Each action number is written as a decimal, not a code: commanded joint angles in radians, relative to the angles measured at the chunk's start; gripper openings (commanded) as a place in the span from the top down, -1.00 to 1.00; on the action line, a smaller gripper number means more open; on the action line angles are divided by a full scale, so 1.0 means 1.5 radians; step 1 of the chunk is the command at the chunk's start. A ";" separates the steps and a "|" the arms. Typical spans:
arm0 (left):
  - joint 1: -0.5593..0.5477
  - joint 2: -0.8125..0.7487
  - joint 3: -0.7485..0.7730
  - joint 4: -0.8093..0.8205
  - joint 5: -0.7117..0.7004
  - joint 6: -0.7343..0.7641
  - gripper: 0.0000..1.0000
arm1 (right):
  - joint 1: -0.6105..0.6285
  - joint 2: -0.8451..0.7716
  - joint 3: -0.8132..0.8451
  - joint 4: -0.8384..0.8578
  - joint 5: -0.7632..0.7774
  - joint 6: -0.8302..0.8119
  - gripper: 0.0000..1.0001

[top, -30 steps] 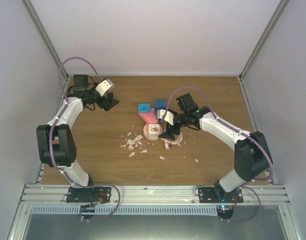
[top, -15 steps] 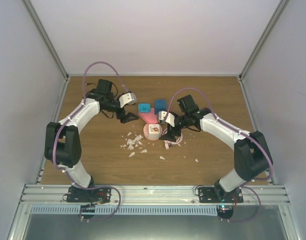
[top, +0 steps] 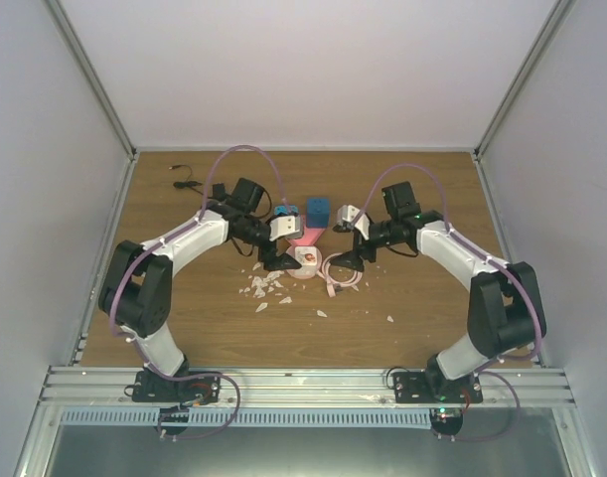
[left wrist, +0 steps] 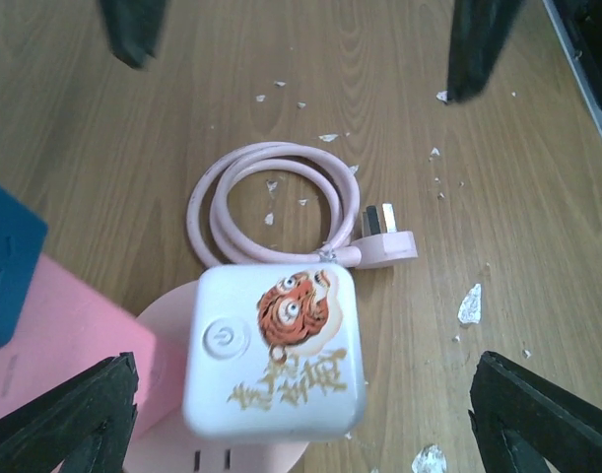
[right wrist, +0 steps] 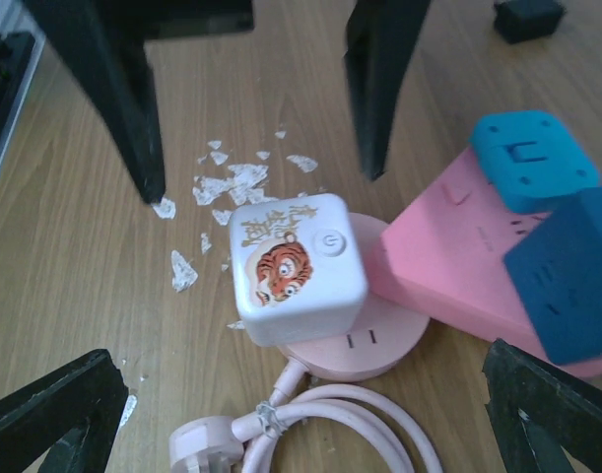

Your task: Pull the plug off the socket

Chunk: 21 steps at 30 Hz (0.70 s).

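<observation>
The socket, a flat salmon-pink strip [top: 305, 237], lies mid-table. It also shows in the right wrist view [right wrist: 448, 256] and in the left wrist view [left wrist: 54, 325]. A teal plug [top: 286, 213] [right wrist: 532, 158] and a dark blue plug [top: 318, 210] [right wrist: 567, 271] sit on it. A white cube with a tiger print [top: 305, 258] [right wrist: 296, 261] [left wrist: 276, 350] sits on a round pink disc [right wrist: 379, 345] beside the strip. My left gripper [top: 273, 256] [left wrist: 301, 404] is open and hovers over the cube from the left. My right gripper [top: 345, 260] [right wrist: 291, 394] is open on its right.
A coiled pink cable [top: 341, 276] [left wrist: 271, 197] with its own pale plug [left wrist: 384, 236] [right wrist: 207, 443] lies right of the disc. White chips [top: 263, 288] are scattered in front of the cube. A small black item [top: 189, 182] lies at the back left.
My left arm has swung from the back left to the middle, and its open gripper now hangs beside the white cube. My right gripper has drawn back a little to the right.
</observation>
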 commanded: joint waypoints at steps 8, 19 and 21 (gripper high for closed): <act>-0.071 0.023 -0.032 0.083 -0.085 -0.007 -0.81 | -0.041 -0.076 -0.032 0.065 -0.090 0.142 -0.91; -0.101 0.018 -0.081 0.132 -0.136 0.005 -0.57 | -0.041 -0.074 -0.080 0.127 -0.081 0.189 -0.59; -0.101 0.012 -0.092 0.137 -0.139 0.009 -0.54 | -0.041 -0.066 -0.080 0.130 -0.082 0.185 -0.55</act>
